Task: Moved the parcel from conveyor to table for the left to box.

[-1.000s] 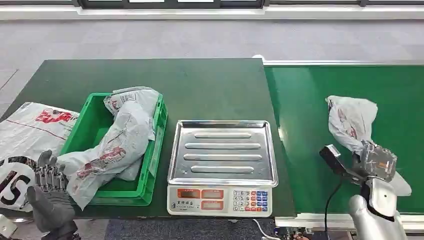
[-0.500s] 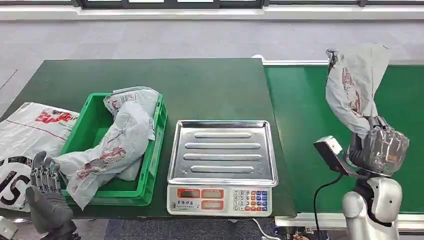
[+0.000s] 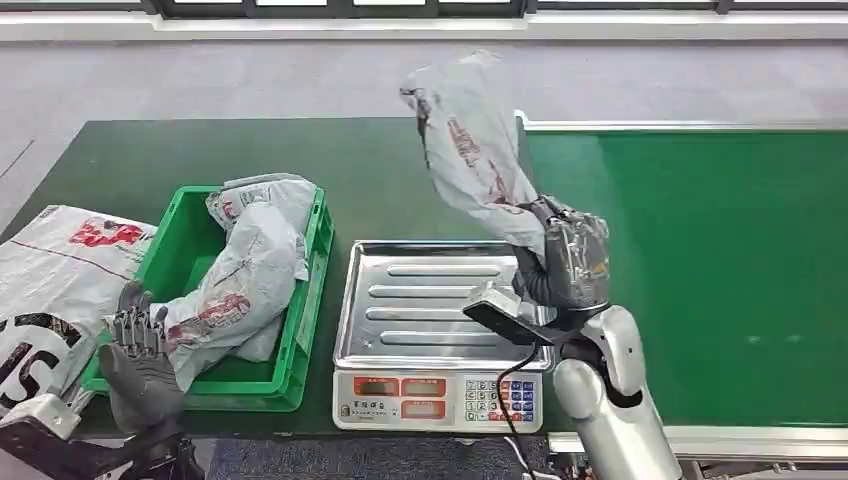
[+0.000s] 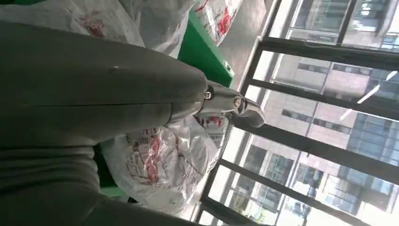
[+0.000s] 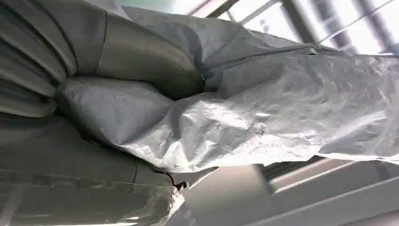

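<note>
Right hand [image 3: 565,265] clenched around the lower end of the grey parcel [image 3: 470,140], carried upright in the air above the scale's steel tray [image 3: 445,345]; held by one end so the soft bag hangs clear of the conveyor belt [image 3: 700,260] and tabletop [image 3: 400,170] in transit; left hand [image 3: 135,345] released, fingers apart, waiting at the near corner of the green crate [image 3: 315,290], likely placed to take over and box it; crate already holds bagged parcels [image 3: 250,270].
</note>
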